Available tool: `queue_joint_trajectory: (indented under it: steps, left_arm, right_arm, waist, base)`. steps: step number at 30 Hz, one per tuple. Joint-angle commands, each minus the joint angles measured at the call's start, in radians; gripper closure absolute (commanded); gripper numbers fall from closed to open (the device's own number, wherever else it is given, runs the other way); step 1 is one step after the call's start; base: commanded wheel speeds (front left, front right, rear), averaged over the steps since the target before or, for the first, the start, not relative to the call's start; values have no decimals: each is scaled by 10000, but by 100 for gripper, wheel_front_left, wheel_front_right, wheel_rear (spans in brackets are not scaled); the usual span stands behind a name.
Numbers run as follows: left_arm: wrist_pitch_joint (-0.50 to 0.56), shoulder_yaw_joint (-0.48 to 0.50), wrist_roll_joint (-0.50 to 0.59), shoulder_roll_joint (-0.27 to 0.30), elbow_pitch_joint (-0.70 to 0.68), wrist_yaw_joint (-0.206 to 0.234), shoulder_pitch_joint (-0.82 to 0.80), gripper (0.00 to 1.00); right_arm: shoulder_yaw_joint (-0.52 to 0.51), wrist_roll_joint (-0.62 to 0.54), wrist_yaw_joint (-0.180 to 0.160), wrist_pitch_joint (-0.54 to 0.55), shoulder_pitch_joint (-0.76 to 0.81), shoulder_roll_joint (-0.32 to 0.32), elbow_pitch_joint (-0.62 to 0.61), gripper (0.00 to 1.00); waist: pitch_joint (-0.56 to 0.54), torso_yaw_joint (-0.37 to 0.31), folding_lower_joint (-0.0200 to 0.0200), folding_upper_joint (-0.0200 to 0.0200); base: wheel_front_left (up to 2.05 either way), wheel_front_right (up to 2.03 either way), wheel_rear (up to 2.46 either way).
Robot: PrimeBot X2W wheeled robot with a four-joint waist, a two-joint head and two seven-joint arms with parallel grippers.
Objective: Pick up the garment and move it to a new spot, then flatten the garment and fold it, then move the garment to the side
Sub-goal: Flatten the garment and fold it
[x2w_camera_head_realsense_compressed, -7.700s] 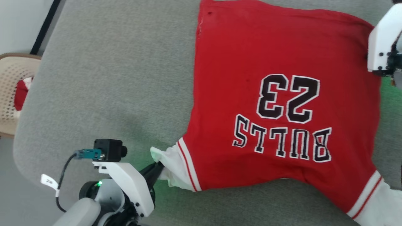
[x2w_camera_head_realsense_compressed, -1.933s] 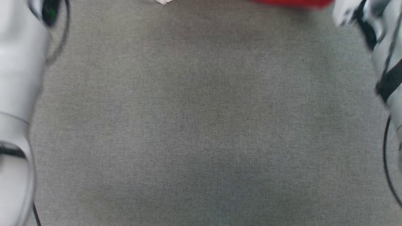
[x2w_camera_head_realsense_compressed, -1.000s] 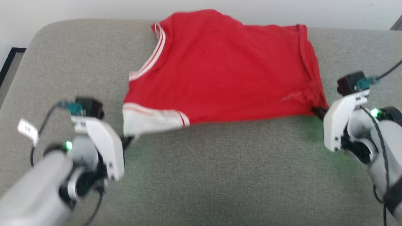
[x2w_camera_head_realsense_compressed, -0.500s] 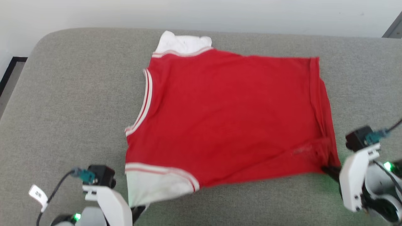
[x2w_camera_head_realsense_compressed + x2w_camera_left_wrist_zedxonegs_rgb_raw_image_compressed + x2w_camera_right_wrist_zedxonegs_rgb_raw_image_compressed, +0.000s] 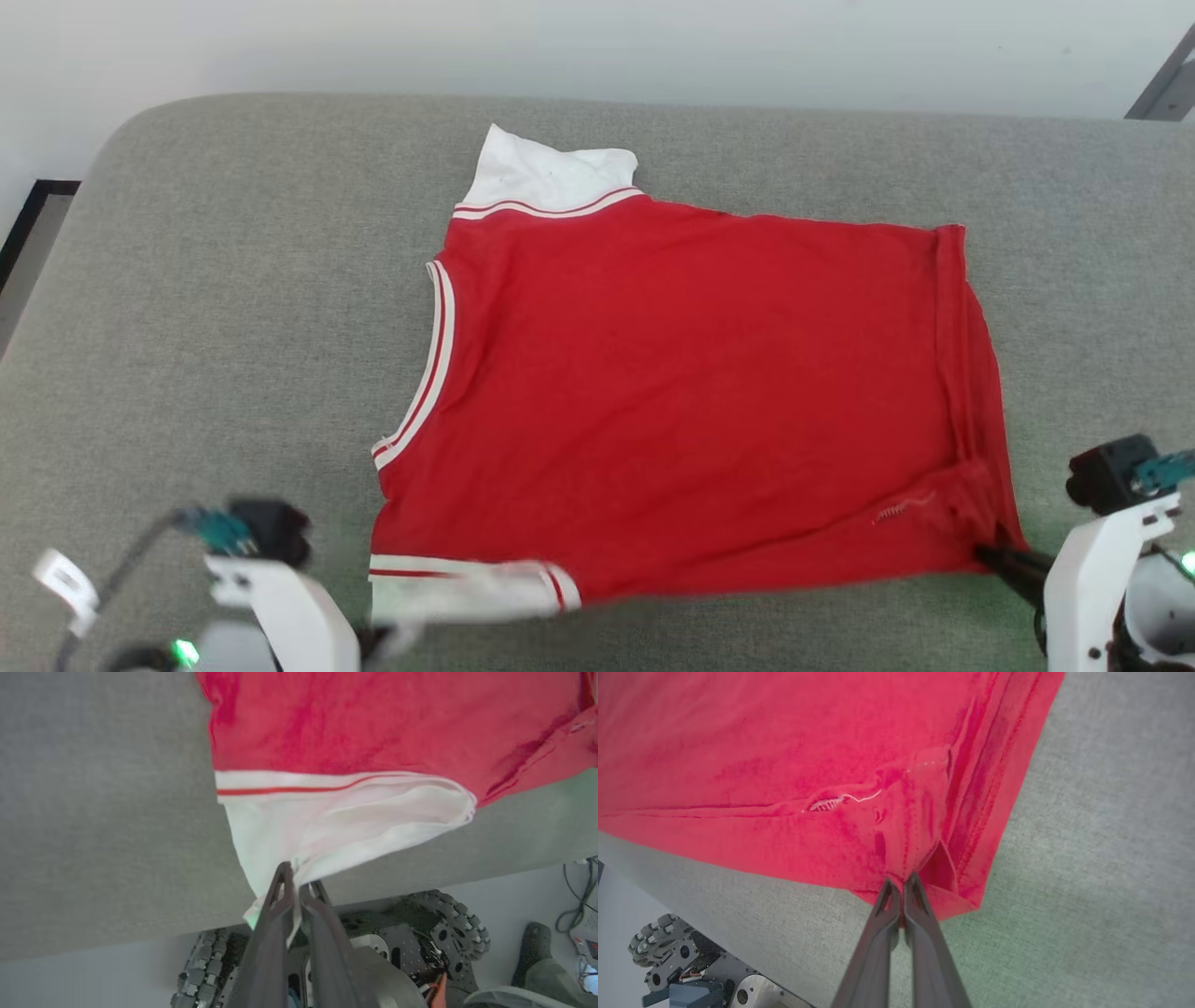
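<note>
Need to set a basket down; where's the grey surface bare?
Widest bare patch: grey surface left of the garment. Narrower strips beyond it and at its right. Crowded: near edge, where left hand and right hand pinch it.

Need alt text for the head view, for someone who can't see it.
A red garment lies spread on a grey cushion. The left gripper pinches its near white sleeve, the right gripper its near hem corner.
</note>
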Motion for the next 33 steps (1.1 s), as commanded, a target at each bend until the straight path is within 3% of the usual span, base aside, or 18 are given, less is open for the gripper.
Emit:
queue_joint_trajectory:
  steps: [1, 8, 12, 24, 33]
  left_arm:
    - [-10, 181, 250, 183, -83, 49, -328, 100]
    - [305, 655, 905, 683, -66, -351, -1882, 100]
    - [607, 783, 1173, 515, 542, -787, -3005, 100]
    - [1114, 350, 1745, -1276, 4240, -2949, -6194, 100]
    - [1306, -66, 1693, -2752, 7728, -4148, -7488, 100]
  right_arm:
    - [-222, -118, -3, 10, 87, 111, -222, 100]
    - [-1163, -857, -3, 134, -410, 884, -964, 100]
    - [-1484, -1622, -3, 203, -966, 1265, -1041, 100]
    - [-1029, -2697, -3, -181, -3379, 1687, 551, 100]
    - [-178, -2597, -3, -416, -4761, 1924, 2693, 100]
  waist:
    - [36, -25, 0, -1]
    - [433, -196, 0, -1]
    - [718, -319, 0, -1]
    - [1640, -629, 0, -1]
    - [2159, -778, 0, -1]
  base:
    - [0, 0, 0]
    - [0, 0, 0]
    - [0, 0, 0]
    - [0, 0, 0]
    - [0, 0, 0]
